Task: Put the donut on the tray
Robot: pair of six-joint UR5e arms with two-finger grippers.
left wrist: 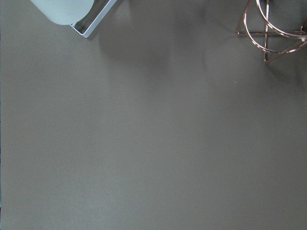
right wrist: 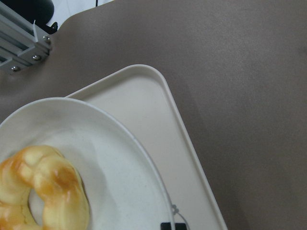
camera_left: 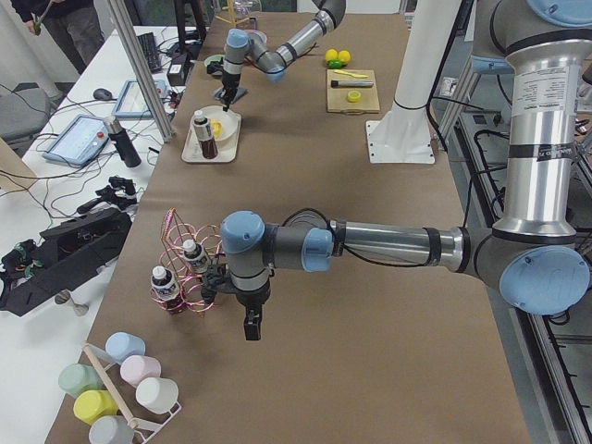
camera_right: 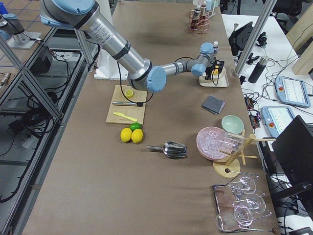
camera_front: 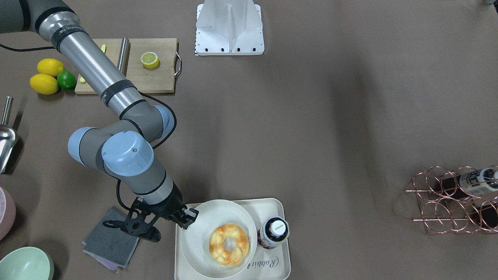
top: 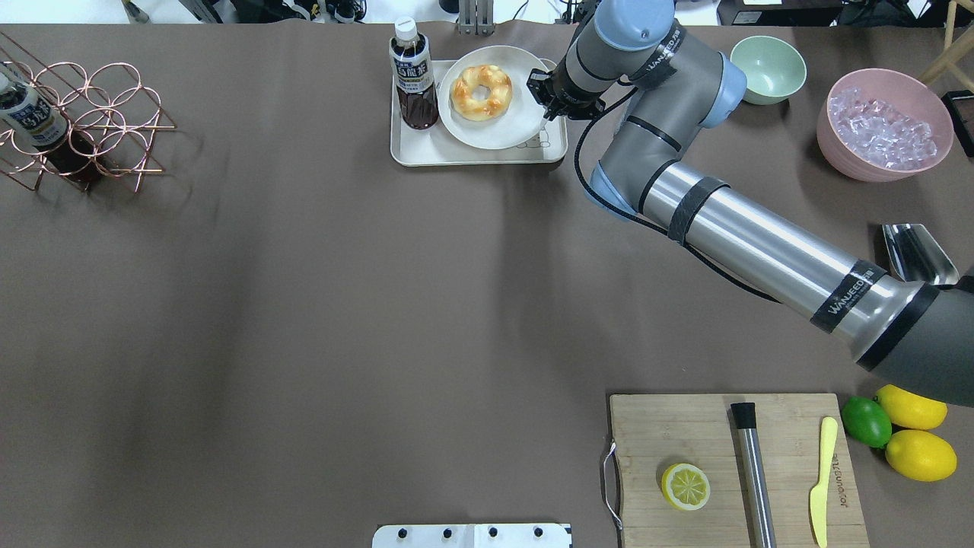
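1. Golden-orange twisted ring donut with pale glazed patches (camera_front: 229, 244) lies flat, hole upward, near the middle of a round cream plate (camera_front: 196, 241).
2. The plate sits inside the large cream rounded-rectangular tray with raised rim and "Rabbit" script (camera_front: 273, 208), filling the half on the robot's right. The donut is therefore within the tray's outline but rests on the plate, not on the tray floor.
3. A dark-liquid bottle with a white cap (camera_front: 273, 232) stands upright in the tray's other half, just beside the plate.
4. The black two-finger right gripper (camera_front: 188, 218) points down at the plate's rim, on the side away from the bottle. The wrist view shows one dark fingertip right at that rim. Clenched on the rim or released: cannot tell. It is apart from the donut.
5. The left gripper (camera_left: 252, 324) hangs over the bare brown desk (camera_front: 311, 136) near a copper wire rack (camera_left: 190, 268) holding bottles, well apart from the tray. It shows from the side only, so I cannot tell its state.
6. A wooden cutting board (camera_front: 155, 79) with a halved lemon (camera_front: 149, 60) lies on the robot's side of the desk.
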